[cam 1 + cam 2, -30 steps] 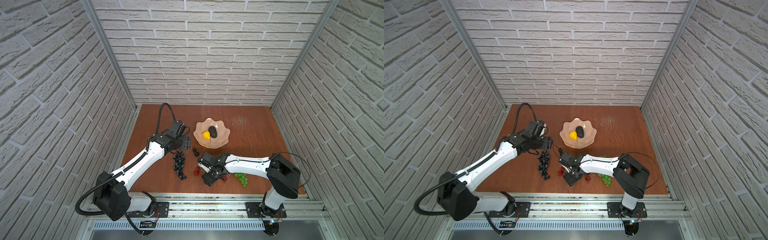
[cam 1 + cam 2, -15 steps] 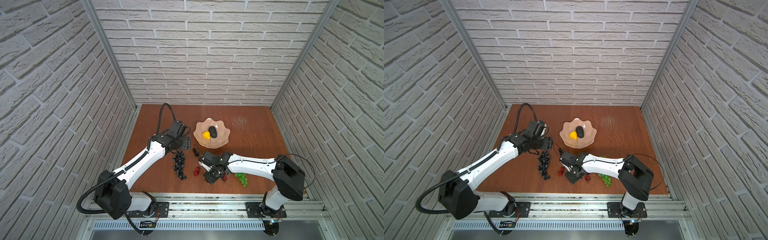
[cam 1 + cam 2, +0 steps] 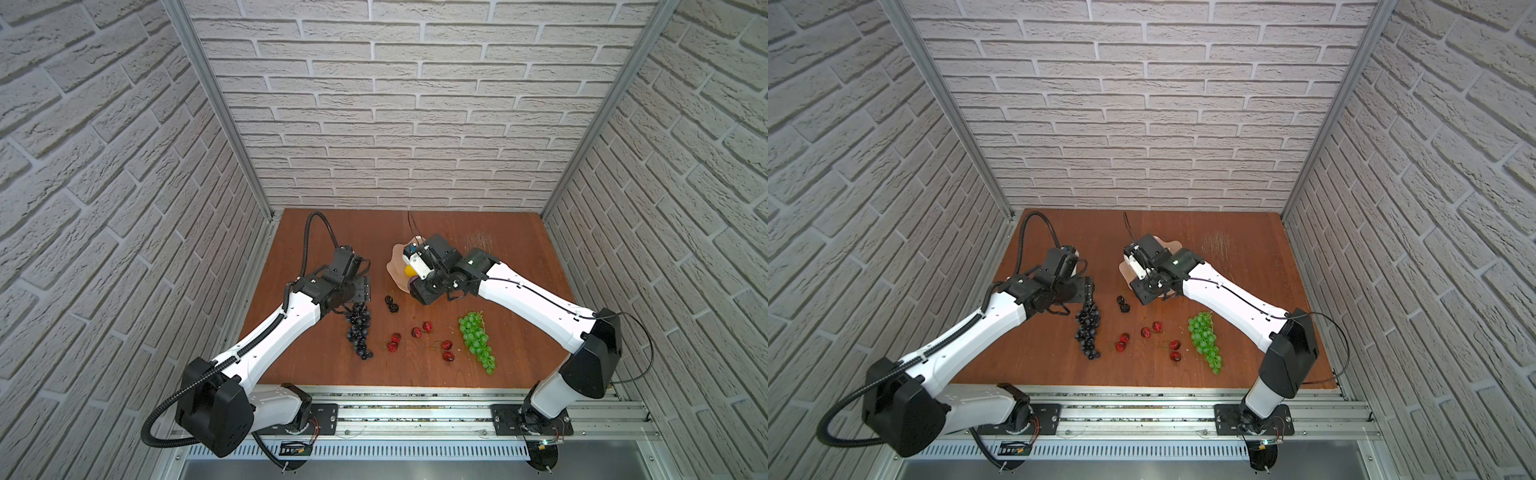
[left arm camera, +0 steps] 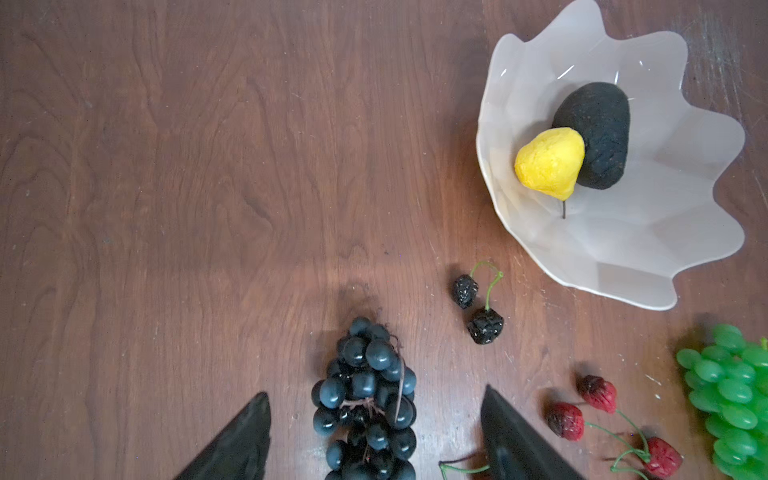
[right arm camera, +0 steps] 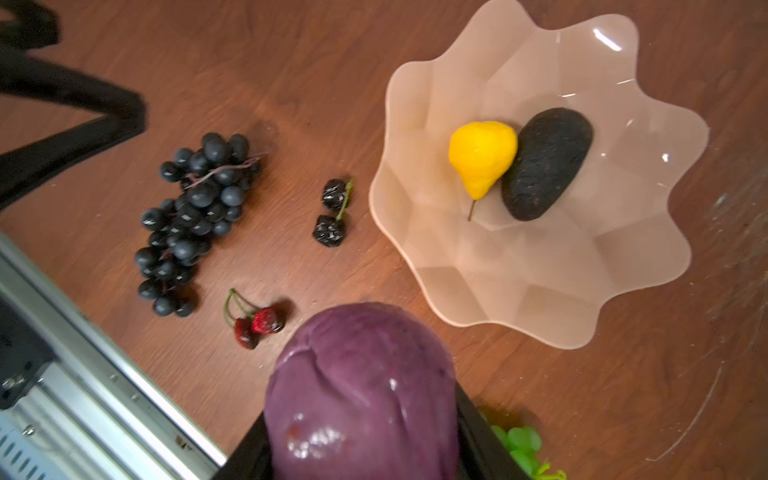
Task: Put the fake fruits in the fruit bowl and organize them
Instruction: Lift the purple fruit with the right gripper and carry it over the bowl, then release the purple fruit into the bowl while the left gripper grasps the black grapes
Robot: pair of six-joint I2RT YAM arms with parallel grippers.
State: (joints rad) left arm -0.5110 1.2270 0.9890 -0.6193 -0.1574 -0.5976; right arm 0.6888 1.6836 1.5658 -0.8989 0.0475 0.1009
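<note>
Fruit [image 5: 361, 390], purple, between right gripper [image 5: 361, 446] fingers [image 5: 478, 457]

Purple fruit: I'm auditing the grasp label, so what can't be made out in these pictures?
Right wrist view: the purple fruit hides where the right gripper touches it.
Same view: green grapes cut off by the frame edge and the gripper.
Both top views: the right arm covers most of the bowl, hiding nearly all inside.
</note>
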